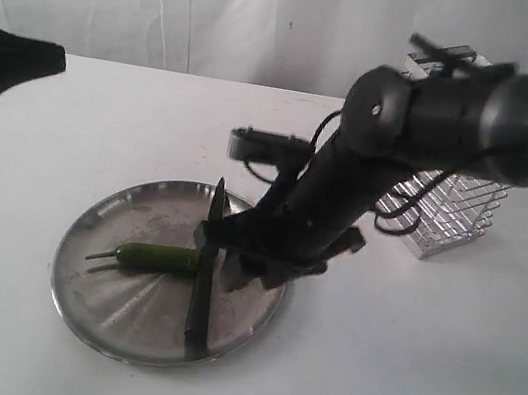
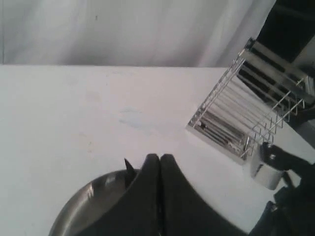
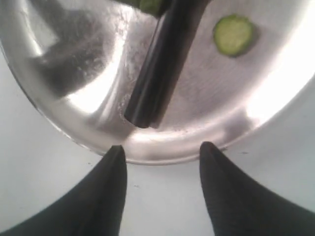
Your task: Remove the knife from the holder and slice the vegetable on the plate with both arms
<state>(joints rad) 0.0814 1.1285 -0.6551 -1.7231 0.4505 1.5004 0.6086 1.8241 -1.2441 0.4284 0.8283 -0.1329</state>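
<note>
The plate [image 1: 94, 306] is seen at the lower left of the middle in the exterior view, on the white table [image 1: 438, 369]. The knife [image 1: 199, 298] is laid flat across the plate. Its sharp tip is pointed toward the top of the picture, and its blunt end is at the near rim. The vegetable [image 1: 157, 259] is laid on the plate to the left of the knife, with its cut end right by the blade. A small round green slice [image 3: 234, 34] is seen on the plate near the knife.

The right gripper [image 3: 162, 150] is stretched in from the right, over the plate. Its fingers are spread wide and nothing is held between them. The knife's blunt end is seen just past the tips.

The left gripper [image 2: 160, 158] is pressed shut with nothing in it. It is seen far off at the upper left edge of the exterior view.

The holder [image 1: 449, 213] is stood at the right, behind the right arm [image 1: 430, 114], well apart from the plate.
</note>
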